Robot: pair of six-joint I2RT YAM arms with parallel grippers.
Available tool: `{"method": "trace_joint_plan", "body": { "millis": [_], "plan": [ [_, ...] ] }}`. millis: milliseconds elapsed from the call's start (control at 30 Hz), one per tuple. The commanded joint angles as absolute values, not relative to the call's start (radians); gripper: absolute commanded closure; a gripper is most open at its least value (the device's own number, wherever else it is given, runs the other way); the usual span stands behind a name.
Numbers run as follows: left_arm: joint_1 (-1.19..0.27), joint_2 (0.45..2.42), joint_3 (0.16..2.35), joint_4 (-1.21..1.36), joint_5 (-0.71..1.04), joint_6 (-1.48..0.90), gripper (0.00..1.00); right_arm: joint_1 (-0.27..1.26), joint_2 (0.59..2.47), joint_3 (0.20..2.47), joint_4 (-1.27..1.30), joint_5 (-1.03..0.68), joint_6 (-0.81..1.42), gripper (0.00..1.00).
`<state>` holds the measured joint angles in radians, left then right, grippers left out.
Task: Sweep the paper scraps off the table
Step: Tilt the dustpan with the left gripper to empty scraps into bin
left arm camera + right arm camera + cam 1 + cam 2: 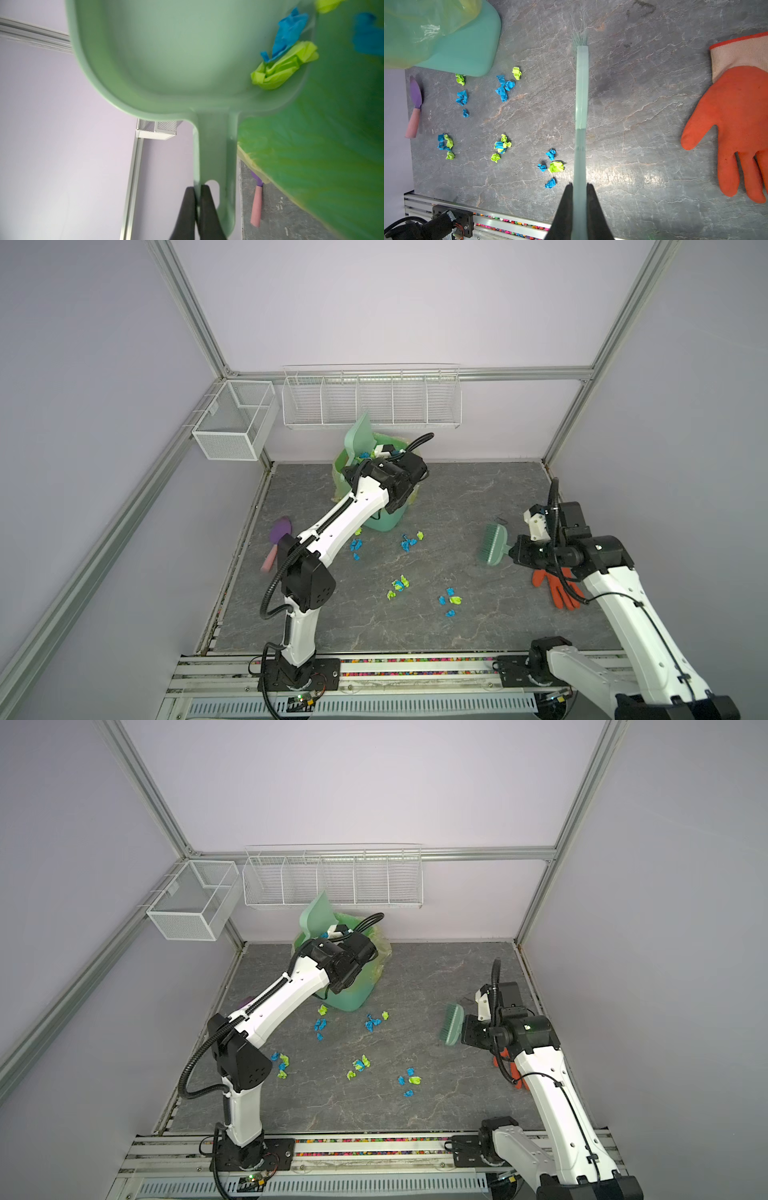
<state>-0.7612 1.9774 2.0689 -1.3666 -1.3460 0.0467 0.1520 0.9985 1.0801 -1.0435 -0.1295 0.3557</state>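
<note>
Grey marbled table [643, 124] is littered: paper scraps [502, 145] lie clustered mid-table. Left gripper [197, 188], clamped on the dustpan [166, 52] handle, tips a load over the bin [382, 524]. Right gripper [579, 187] clenches the brush [581, 87], clear of the scraps. Next, by judgement: set the dustpan down beside a cluster.

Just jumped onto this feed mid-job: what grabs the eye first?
The left gripper, shut on the handle of the mint-green dustpan, holds it tipped over the green bin at the back of the table, with a few paper scraps in it. More blue and lime scraps dot the table's middle. On the right, the right gripper holds a green brush near an orange glove.
</note>
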Motion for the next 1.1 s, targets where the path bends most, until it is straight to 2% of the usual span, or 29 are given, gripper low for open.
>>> {"method": "trace_joint_plan", "body": {
  "millis": [0,300,533,667,833,1067],
  "plan": [
    [-0.779,1.913,2.028,-1.255,-1.449,0.163,1.00,0.146,0.960,1.067,-1.011,-0.152,0.366,0.93],
    [-0.782,1.857,1.912,-1.171,-1.431,0.265,1.00,0.146,1.005,1.090,-0.992,-0.188,0.383,0.93],
    [-0.780,1.808,1.764,-0.961,-1.485,0.448,1.00,0.146,0.994,1.072,-0.986,-0.178,0.394,0.93],
    [-0.778,1.808,1.802,-1.031,-1.439,0.358,1.00,0.146,0.994,1.065,-0.982,-0.181,0.396,0.93],
    [-0.778,1.826,1.912,-1.220,-1.303,0.182,1.00,0.146,0.992,1.072,-0.986,-0.188,0.394,0.93],
    [-0.777,1.808,1.971,-1.280,-1.168,0.128,1.00,0.146,0.982,1.083,-1.010,-0.170,0.380,0.93]
  ]
}}
